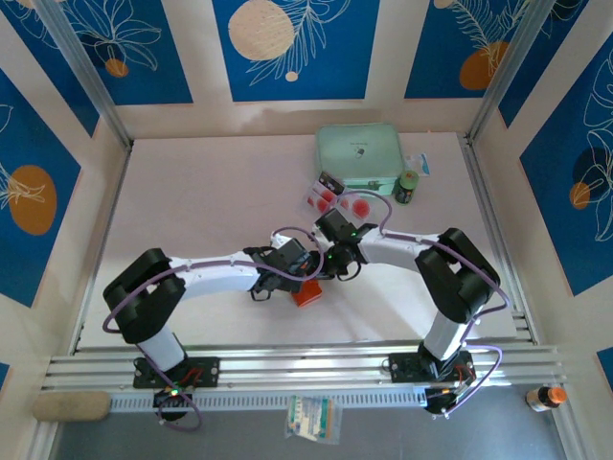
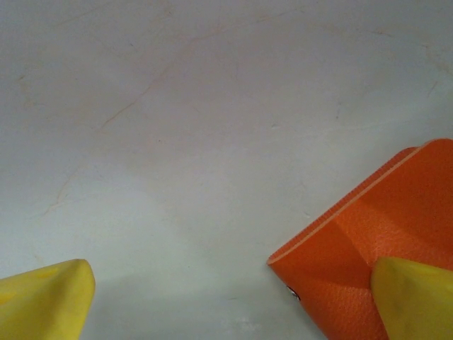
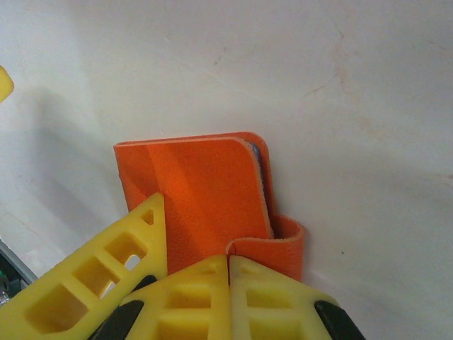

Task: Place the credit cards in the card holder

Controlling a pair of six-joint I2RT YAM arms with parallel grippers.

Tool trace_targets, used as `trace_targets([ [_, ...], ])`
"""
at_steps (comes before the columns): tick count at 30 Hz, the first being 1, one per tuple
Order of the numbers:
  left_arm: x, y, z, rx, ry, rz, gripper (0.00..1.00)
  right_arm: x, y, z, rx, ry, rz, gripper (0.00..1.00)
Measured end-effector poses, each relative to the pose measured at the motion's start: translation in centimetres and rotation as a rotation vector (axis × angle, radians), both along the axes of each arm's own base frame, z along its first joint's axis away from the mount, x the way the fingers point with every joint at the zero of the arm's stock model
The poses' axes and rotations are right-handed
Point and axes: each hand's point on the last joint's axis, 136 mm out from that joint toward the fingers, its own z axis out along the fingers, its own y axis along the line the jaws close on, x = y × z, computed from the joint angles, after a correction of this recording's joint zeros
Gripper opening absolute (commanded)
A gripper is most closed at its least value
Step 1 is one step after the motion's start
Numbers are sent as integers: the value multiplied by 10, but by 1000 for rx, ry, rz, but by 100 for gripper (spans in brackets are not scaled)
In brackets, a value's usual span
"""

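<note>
The orange card holder lies on the table between the two arms, partly folded, with a pale sleeve edge showing inside. My right gripper is shut on the holder's curled flap, fingertips pressed together. My left gripper stands open and wide; its right finger rests over the holder, its left finger over bare table. That same left finger pad shows against the table. Red round pieces in clear packaging lie at the back.
A mint-green case sits at the back right, a small dark bottle beside it. Both grippers crowd together mid-table. Aluminium rails run along the near edge.
</note>
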Motion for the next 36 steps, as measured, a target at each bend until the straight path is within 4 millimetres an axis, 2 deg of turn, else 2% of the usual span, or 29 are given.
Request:
trace_targets([
  [25, 0, 0, 0, 1, 1, 0, 100, -4, -2, 1, 23, -17, -9, 0],
  [29, 0, 1, 1, 0, 1, 1, 100, -10, -2, -2, 19, -11, 2, 0],
  [36, -12, 8, 3, -38, 30, 41, 100, -10, -2, -3, 23, -15, 3, 0],
])
